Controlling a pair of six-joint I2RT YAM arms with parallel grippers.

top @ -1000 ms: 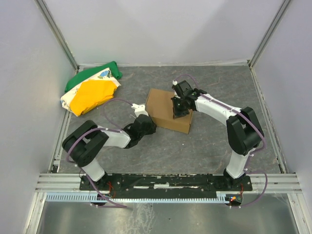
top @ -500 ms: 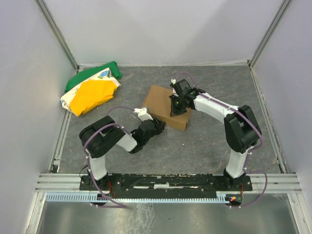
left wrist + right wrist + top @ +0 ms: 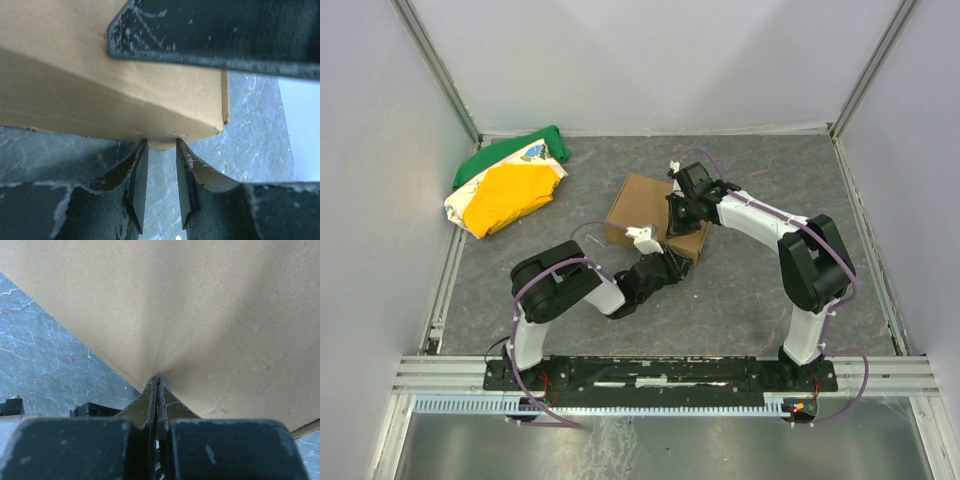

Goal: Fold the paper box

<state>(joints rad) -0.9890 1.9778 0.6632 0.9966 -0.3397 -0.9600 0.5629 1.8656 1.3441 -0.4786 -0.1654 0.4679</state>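
The paper box (image 3: 635, 205) is a brown cardboard box lying closed on the grey table. My right gripper (image 3: 679, 224) is shut, and its tips (image 3: 156, 377) press down on the box's top face (image 3: 200, 300) near the right end. My left gripper (image 3: 672, 263) lies low on the table at the box's near side. Its jaws stand a little apart with nothing between them. In the left wrist view, the left gripper (image 3: 159, 143) touches the bottom edge of the box (image 3: 100, 90) close to a corner.
A green, yellow and white cloth bundle (image 3: 510, 185) lies at the back left of the table. White walls close in the table on three sides. The right arm's dark body (image 3: 210, 30) hangs over the box in the left wrist view.
My left arm has swung right along the box's near side, from its left corner to near its right corner, and its jaws have parted a little. The box has shifted slightly left.
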